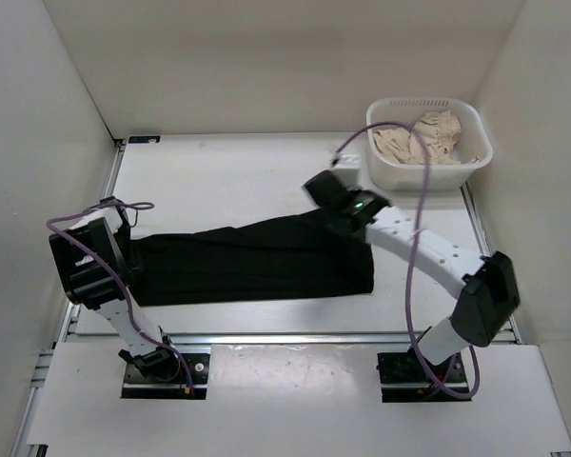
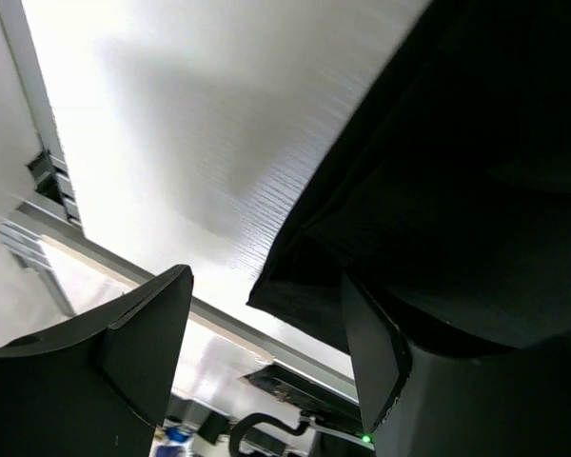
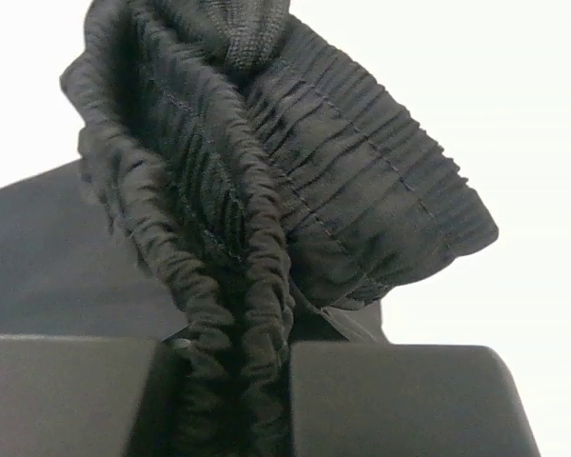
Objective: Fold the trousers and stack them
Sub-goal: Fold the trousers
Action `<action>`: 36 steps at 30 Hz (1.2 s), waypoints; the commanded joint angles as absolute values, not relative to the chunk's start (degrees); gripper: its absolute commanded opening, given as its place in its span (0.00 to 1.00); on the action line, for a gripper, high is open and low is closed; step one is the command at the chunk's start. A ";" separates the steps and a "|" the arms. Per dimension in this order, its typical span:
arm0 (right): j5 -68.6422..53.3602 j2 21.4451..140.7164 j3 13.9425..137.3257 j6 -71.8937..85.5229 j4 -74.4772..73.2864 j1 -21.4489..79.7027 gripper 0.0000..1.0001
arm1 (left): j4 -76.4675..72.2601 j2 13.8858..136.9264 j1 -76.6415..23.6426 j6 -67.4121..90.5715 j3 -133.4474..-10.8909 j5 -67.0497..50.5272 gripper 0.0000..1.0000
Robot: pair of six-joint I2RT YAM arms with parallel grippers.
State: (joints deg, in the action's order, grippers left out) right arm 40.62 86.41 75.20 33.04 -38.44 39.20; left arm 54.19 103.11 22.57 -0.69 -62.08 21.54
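The black trousers (image 1: 257, 259) lie flat across the table, legs running left, waistband at the right. My right gripper (image 1: 325, 197) is shut on the gathered elastic waistband (image 3: 238, 314) at the upper right corner and holds it lifted a little. My left gripper (image 1: 122, 255) is open at the leg ends on the left. In the left wrist view a black hem corner (image 2: 309, 295) lies between and past the spread fingers (image 2: 371, 352), which are not closed on it.
A white basket (image 1: 381, 167) with beige cloth (image 1: 428, 138) inside stands at the back right. White walls enclose the table on the left, back and right. A metal rail (image 1: 295, 335) runs along the near edge.
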 commanded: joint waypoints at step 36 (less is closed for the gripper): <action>18.57 92.07 78.52 32.25 -40.36 50.21 0.99 | 51.15 100.28 17.49 0.00 -60.91 18.54 0.75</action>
